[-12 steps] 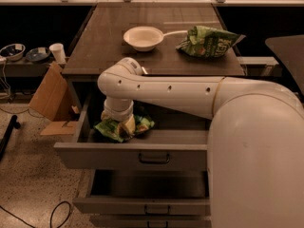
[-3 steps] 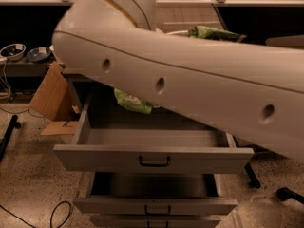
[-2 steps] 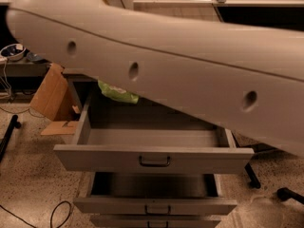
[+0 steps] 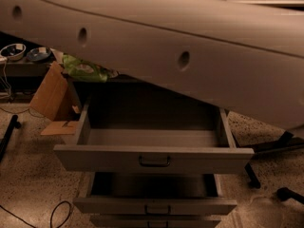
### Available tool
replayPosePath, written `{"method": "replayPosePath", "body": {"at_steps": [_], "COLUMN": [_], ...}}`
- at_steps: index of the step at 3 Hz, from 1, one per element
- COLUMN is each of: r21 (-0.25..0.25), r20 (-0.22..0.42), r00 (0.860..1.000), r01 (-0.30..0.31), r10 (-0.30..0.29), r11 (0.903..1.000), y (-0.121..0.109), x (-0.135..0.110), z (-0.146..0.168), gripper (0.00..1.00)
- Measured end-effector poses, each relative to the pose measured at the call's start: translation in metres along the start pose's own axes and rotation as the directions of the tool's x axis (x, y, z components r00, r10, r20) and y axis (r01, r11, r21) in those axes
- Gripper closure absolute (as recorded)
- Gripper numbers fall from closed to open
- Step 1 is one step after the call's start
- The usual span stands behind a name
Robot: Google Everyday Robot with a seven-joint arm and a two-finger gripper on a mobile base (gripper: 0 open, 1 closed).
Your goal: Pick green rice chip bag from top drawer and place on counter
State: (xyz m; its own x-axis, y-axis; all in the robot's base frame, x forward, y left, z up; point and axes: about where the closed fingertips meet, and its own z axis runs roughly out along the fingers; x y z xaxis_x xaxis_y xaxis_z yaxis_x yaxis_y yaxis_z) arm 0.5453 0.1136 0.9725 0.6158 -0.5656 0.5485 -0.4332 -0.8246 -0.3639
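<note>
My large white arm (image 4: 199, 56) crosses the whole upper part of the camera view. My gripper is hidden behind the arm, somewhere at the upper left. The green rice chip bag (image 4: 85, 69) peeks out under the arm's lower edge, above the back left corner of the top drawer (image 4: 152, 158). I cannot see what holds the bag. The top drawer stands pulled open, and the part of its inside that shows is bare. Its black handle (image 4: 154, 162) faces me. The counter is hidden behind the arm.
A second drawer (image 4: 152, 205) below is partly pulled out. A brown cardboard box (image 4: 50, 91) leans left of the cabinet. Bowls (image 4: 14, 51) sit on a low shelf at far left. A black chair base (image 4: 280, 144) stands at right, and a cable (image 4: 57, 213) lies on the floor.
The bag has left the drawer, risen and moved left with the arm. The arm has swung up across the view and now hides the counter and the gripper.
</note>
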Motion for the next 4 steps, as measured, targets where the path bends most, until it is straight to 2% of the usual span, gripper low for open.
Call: {"method": "replayPosePath", "body": {"at_steps": [1,3,4], "r21": [0.038,0.085,0.126], "r20": [0.030,0.111,0.120], "r00": [0.999,0.992,0.986], "r01": [0.016,0.054,0.099], "r10": [-0.017,-0.064,-0.114], "r11": [0.9992,0.9949,0.9870], "y": [-0.022,-0.032,-0.039], "x": [0.007,0.020,0.025], "z": [0.027,0.090,0.104], "gripper": [1.00,1.00,1.00]}}
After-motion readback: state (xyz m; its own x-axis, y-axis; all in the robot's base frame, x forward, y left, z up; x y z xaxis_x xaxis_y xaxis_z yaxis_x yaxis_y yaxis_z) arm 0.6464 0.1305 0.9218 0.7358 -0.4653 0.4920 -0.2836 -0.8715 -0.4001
